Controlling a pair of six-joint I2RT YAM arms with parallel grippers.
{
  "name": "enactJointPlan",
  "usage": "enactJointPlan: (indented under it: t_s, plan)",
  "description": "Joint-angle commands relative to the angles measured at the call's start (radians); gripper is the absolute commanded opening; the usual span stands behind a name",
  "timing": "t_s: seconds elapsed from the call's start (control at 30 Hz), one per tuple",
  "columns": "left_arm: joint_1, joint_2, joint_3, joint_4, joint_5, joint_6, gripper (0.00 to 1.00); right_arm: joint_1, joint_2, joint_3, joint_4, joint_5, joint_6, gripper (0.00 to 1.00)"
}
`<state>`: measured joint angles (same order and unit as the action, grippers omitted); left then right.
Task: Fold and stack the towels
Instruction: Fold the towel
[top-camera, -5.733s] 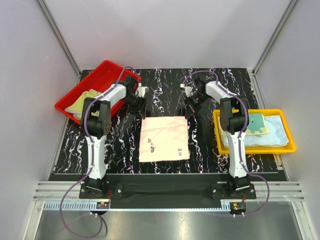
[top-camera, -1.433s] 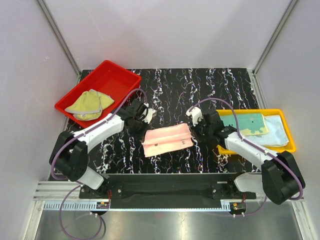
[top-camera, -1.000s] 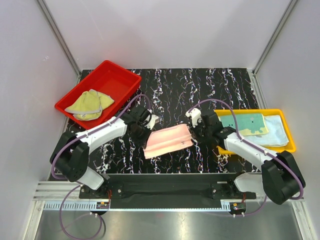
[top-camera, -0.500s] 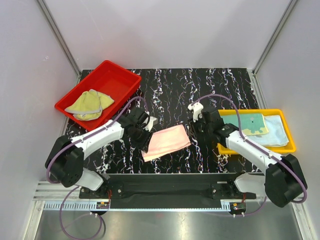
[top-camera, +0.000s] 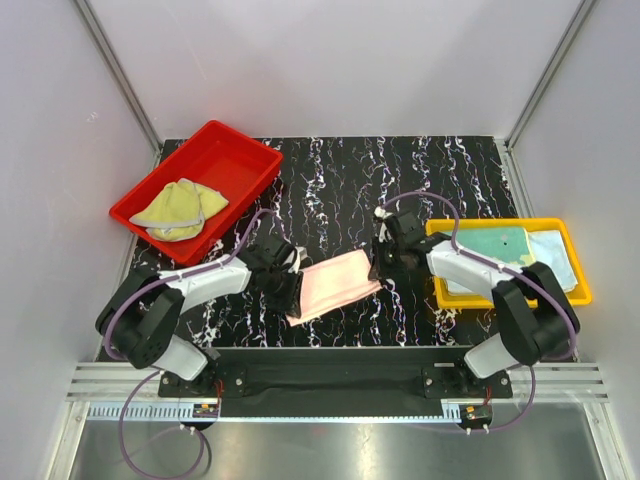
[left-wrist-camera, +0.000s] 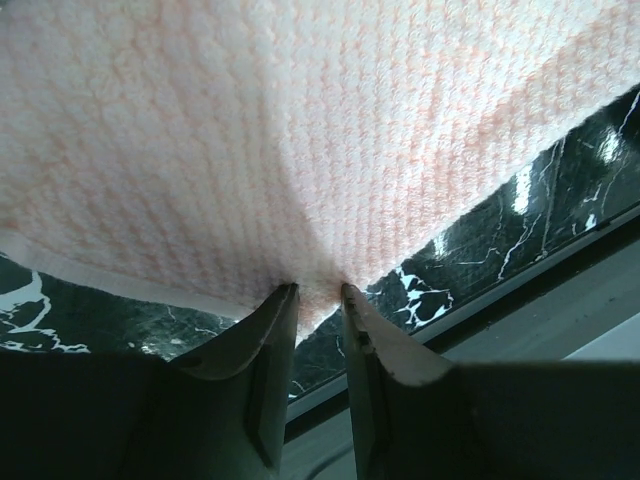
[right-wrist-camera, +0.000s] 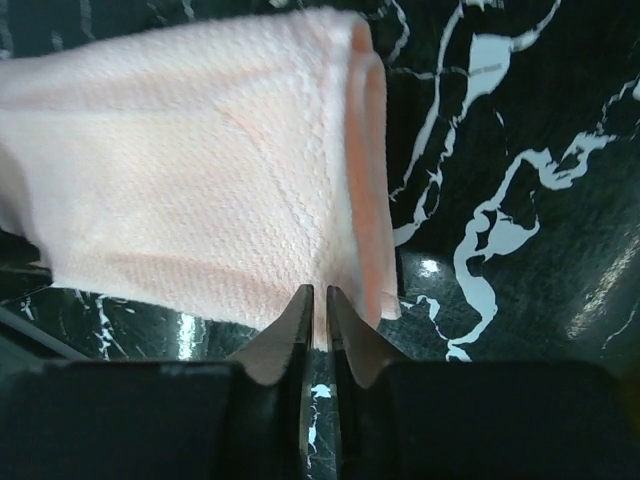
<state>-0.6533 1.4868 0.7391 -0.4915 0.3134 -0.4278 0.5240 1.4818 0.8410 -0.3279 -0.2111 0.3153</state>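
Okay, starting on the left, a yellow-green towel (top-camera: 180, 208) is lying bunched up in the red tray (top-camera: 225, 150). My left claw (top-camera: 288, 287) is sitting low at the left end of the pink towel (top-camera: 335, 283), which is lying folded on the table (top-camera: 340, 180) between the two arms. Its jaws are standing a little apart with the towel's edge poking in between, and I cannot tell if they are squeezing it. My right claw (top-camera: 380, 262) is pinching the right end, jaws almost together on a thin bit of cloth. Further right, a green towel (top-camera: 495, 245) and a pale blue towel (top-camera: 555, 250) are lying in the yellow tray (top-camera: 500, 298). I am guessing the pink towel is light, soft and floppy, so I am planning to take it by its corners, or it is going to sag and unfold.
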Motion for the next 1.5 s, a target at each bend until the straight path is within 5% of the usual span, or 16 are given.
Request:
enactJointPlan:
  t_s: [0.0,0.17,0.37,0.7,1.03,1.27,1.47]
  plan:
    - [-0.006,0.013,-0.03,0.065,0.018,-0.072,0.3,0.008,0.058,-0.01,-0.005,-0.004,0.077,0.15]
    - [-0.006,-0.042,0.029,-0.027,-0.056,-0.078,0.36,0.007,0.149,0.018,-0.048,0.081,0.085,0.1]
    - [0.01,-0.118,0.172,-0.18,-0.171,-0.094,0.43,0.007,0.066,0.091,-0.166,0.095,0.11,0.14]
    - [0.162,0.016,0.168,-0.056,-0.145,-0.107,0.42,0.007,0.124,0.185,-0.053,0.032,0.091,0.2]
    - [0.176,0.171,0.164,-0.024,-0.255,-0.124,0.41,-0.06,0.33,0.227,0.012,0.286,0.096,0.13]
    - [0.19,0.311,0.477,-0.113,-0.27,-0.023,0.4,-0.081,0.175,0.13,-0.003,0.305,0.217,0.22]
    - [0.17,0.187,0.577,-0.237,-0.288,0.029,0.42,-0.081,0.101,0.251,-0.186,0.159,0.159,0.32]
